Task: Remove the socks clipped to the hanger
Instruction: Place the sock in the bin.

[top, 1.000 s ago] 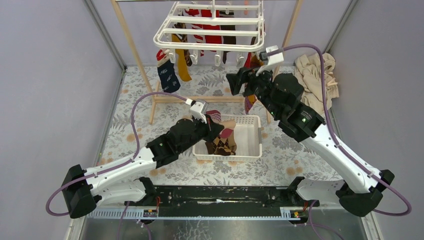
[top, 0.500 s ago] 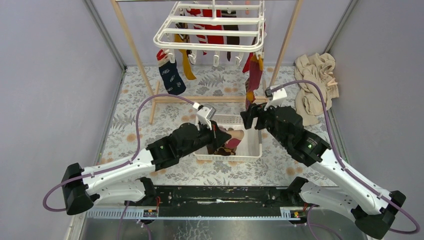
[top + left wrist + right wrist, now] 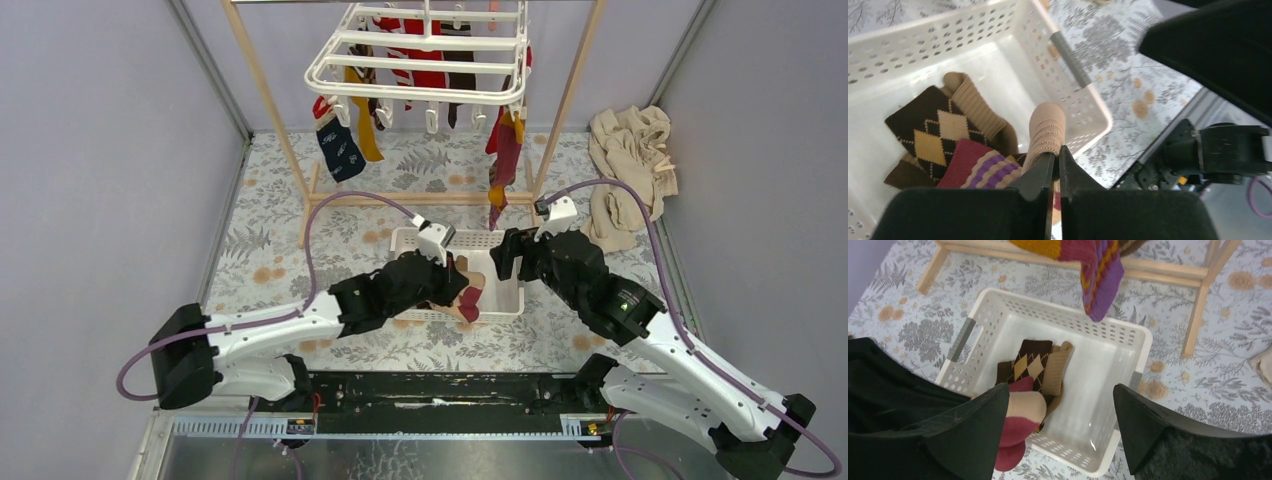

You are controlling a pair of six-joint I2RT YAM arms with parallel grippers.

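Observation:
The white hanger (image 3: 420,62) hangs from the wooden frame at the back with several socks clipped on: navy (image 3: 340,152), mustard (image 3: 366,135), red (image 3: 428,68) and a purple-striped one (image 3: 505,150) (image 3: 1100,280) at its right corner. My left gripper (image 3: 463,283) (image 3: 1058,151) is shut on a tan and red sock (image 3: 1048,127) (image 3: 1020,412) that dangles across the near rim of the white basket (image 3: 508,272). My right gripper (image 3: 510,255) (image 3: 1060,395) hovers open and holding nothing over the basket's right half.
In the basket (image 3: 1083,85) (image 3: 1143,340) lie a brown argyle sock (image 3: 933,130) (image 3: 1028,365), a tan one and a red purple-striped one (image 3: 978,167). A wooden pole (image 3: 570,80) stands by the hanger's right side. A beige cloth heap (image 3: 630,165) lies at the right wall.
My right arm came down from the hanger's right corner to the basket, jaws wide and empty. My left arm shifted right and nearer, carrying its sock along the basket's front.

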